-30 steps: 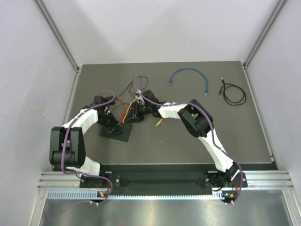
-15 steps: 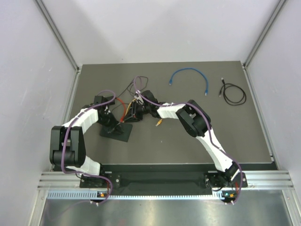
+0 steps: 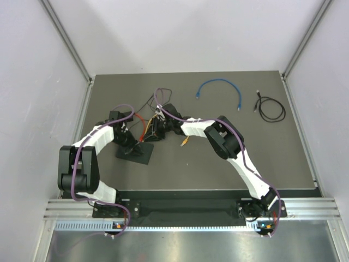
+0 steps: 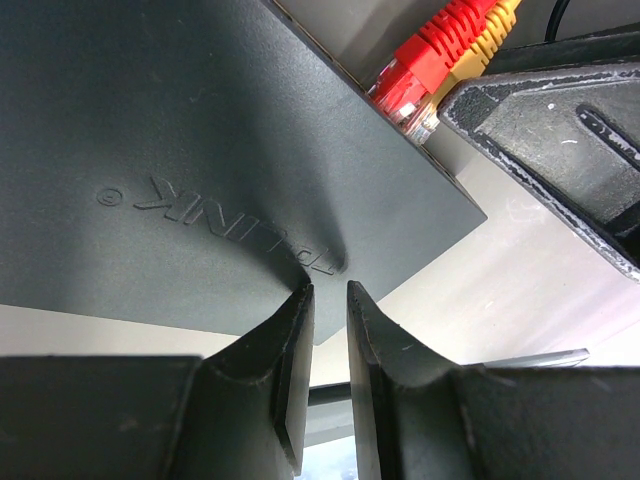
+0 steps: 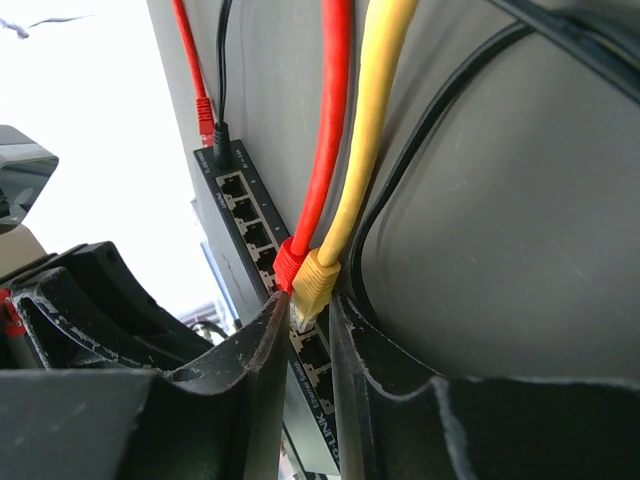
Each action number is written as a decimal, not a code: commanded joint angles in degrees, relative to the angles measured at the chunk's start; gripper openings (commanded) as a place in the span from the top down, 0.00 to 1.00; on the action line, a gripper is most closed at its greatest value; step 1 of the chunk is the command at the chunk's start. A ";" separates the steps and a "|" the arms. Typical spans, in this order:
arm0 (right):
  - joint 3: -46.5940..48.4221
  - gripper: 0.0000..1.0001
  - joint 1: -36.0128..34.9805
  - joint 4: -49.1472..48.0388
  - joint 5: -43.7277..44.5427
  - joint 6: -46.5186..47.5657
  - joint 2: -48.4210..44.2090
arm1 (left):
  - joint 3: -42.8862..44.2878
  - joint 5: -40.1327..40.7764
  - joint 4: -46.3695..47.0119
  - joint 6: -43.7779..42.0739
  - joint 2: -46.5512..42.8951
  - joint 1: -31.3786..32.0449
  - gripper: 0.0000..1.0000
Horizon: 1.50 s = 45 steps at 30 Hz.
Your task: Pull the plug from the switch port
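Observation:
The switch, a flat black box, lies at the left-middle of the mat. In the left wrist view its embossed top fills the upper left of the frame. My left gripper is nearly shut with nothing between the fingers, and its tips rest on the switch's top near an edge. A red plug and a yellow plug sit side by side at the port row. My right gripper is shut on the yellow plug, whose clear tip is at the port face. It shows in the top view.
A thin black power cord and a second red cable enter the switch's far end. A blue cable and a coiled black cable lie at the back right. The yellow cable's loose end lies beside my right arm.
My right arm has shifted slightly to the left. The left arm and the switch have not visibly moved.

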<state>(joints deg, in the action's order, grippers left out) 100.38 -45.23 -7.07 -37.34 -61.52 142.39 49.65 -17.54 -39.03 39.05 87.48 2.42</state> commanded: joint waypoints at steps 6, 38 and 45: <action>2.54 0.86 -3.19 6.72 6.40 2.54 0.87 | -2.45 10.24 -2.63 -3.19 3.84 -0.04 0.73; 5.09 1.00 1.46 11.00 10.26 6.54 -2.81 | -4.56 8.84 -2.64 -1.51 3.40 -0.13 0.72; -0.62 1.00 2.78 19.35 4.74 15.18 -14.06 | -3.69 8.22 -0.97 -3.71 -0.38 -0.13 0.72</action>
<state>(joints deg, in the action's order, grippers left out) 99.44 -43.46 4.86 -30.50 -54.52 136.59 48.84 -17.17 -38.96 38.98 86.11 2.20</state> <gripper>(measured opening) 0.046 0.275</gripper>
